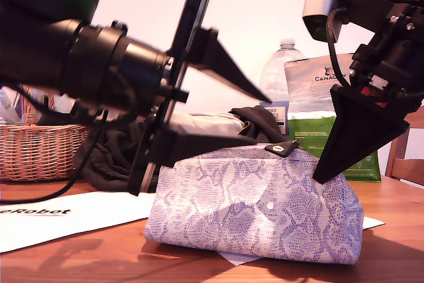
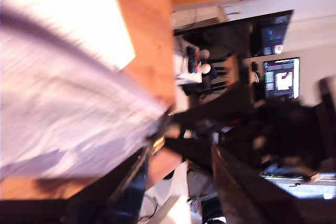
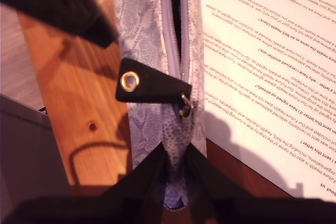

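A lilac snakeskin-print pouch (image 1: 252,210) (image 3: 152,35) lies on the wooden table (image 1: 397,230), its zip partly open and a black pull tab (image 1: 281,148) (image 3: 149,85) on top. My second gripper (image 1: 321,175) (image 3: 176,153) comes down from the exterior view's upper right and is shut on the pouch's end just past the tab. My first gripper (image 1: 265,120) (image 2: 181,150) reaches in from the exterior view's left, jaws part open. Its lower finger lies along the pouch's top edge and the upper finger hangs well above. The first wrist view is blurred, with the pouch (image 2: 63,103) beside the fingers.
Behind the pouch lie a dark cloth (image 1: 112,157), a wicker basket (image 1: 36,150), a water bottle (image 1: 281,74) and a green-and-white bag (image 1: 318,97). Printed paper (image 1: 66,217) (image 3: 262,51) lies under and beside the pouch. A chair (image 1: 404,157) stands at the exterior view's right.
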`<control>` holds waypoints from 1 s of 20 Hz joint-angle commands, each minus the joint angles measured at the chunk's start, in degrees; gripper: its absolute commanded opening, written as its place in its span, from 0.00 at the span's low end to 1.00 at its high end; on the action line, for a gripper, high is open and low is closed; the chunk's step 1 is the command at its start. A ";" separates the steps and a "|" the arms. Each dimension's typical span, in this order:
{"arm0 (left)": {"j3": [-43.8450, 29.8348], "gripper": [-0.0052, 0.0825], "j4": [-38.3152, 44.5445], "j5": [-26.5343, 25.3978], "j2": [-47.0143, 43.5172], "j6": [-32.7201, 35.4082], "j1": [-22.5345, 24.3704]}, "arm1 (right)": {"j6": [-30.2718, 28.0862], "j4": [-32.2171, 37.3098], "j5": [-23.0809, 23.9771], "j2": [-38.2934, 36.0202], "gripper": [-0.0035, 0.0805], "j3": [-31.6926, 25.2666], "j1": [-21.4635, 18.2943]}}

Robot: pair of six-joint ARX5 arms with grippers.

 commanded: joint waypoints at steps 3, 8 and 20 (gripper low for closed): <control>0.31 0.45 -3.41 -0.02 0.96 1.79 -0.24 | 0.48 0.50 -0.02 0.70 0.03 -0.31 0.26; 2.27 0.45 -5.07 -0.28 1.79 3.10 -0.24 | 0.48 0.61 -0.02 0.70 0.03 -0.31 0.26; 6.97 0.44 -9.55 2.62 6.49 6.32 -1.07 | 0.48 0.85 -0.02 0.70 0.03 -0.31 0.26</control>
